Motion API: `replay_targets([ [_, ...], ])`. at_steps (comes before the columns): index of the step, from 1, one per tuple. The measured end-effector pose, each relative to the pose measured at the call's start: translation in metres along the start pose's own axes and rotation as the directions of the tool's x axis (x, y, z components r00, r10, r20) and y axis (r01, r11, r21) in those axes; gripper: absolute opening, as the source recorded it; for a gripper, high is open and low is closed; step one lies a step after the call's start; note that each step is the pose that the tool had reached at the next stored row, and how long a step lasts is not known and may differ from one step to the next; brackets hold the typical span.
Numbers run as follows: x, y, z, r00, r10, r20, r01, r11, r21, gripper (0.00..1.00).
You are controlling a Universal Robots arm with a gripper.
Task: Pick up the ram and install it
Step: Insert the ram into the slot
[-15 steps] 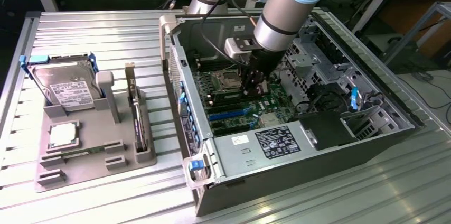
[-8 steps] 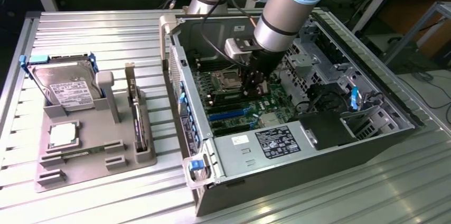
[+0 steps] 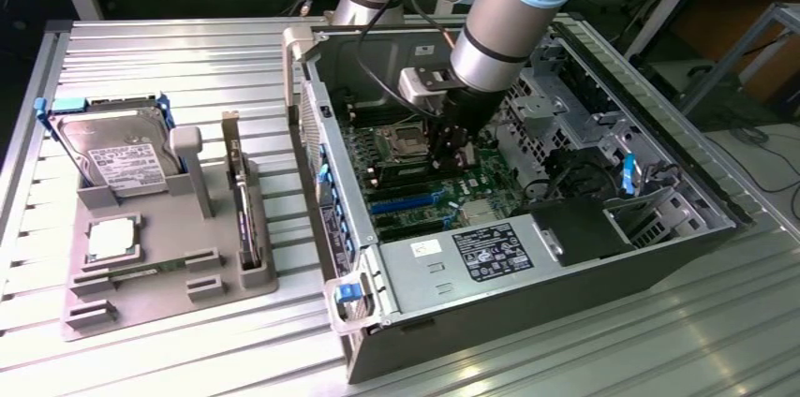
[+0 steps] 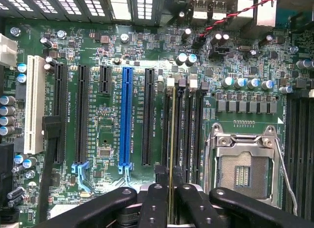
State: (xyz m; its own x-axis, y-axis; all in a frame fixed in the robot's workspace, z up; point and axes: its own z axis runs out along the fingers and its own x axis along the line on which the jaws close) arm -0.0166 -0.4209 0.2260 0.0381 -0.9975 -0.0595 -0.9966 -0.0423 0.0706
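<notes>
Wrist view: we look straight down past the pincer (image 4: 171, 198) onto a green motherboard. Its two inner fingers (image 4: 156, 203) are closed against the flat faces of the ram (image 4: 172, 135), which we see edge-on as a thin pale line running away from the fingertips. Directly beneath the pincer lie the dark memory slots (image 4: 189, 130), and the ram lines up with the outermost one. We cannot tell whether its lower edge is touching that slot or hanging just above it. Just beside the pincer on one side is the open CPU socket (image 4: 243, 169). On the other side, a little further off, is a blue slot (image 4: 127, 115) among black ones.

In the exterior view the pincer (image 3: 452, 149) reaches deep into the open case (image 3: 700, 228), close to the board. A grey tray (image 3: 163, 294) with a hard drive (image 3: 119, 158) sits well apart from it, outside the case.

We judge the pick-up done and the install step in hand. Seating would call for keeping the ram parallel to the slot and pressing straight down.
</notes>
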Motion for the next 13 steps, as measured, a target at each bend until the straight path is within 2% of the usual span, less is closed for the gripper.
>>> replay_targets([
  [13, 0.0002, -0.0033, 0.0026, 1.0, 0.0, 0.0004, 0.0, 1.0, 0.0, 0.14],
])
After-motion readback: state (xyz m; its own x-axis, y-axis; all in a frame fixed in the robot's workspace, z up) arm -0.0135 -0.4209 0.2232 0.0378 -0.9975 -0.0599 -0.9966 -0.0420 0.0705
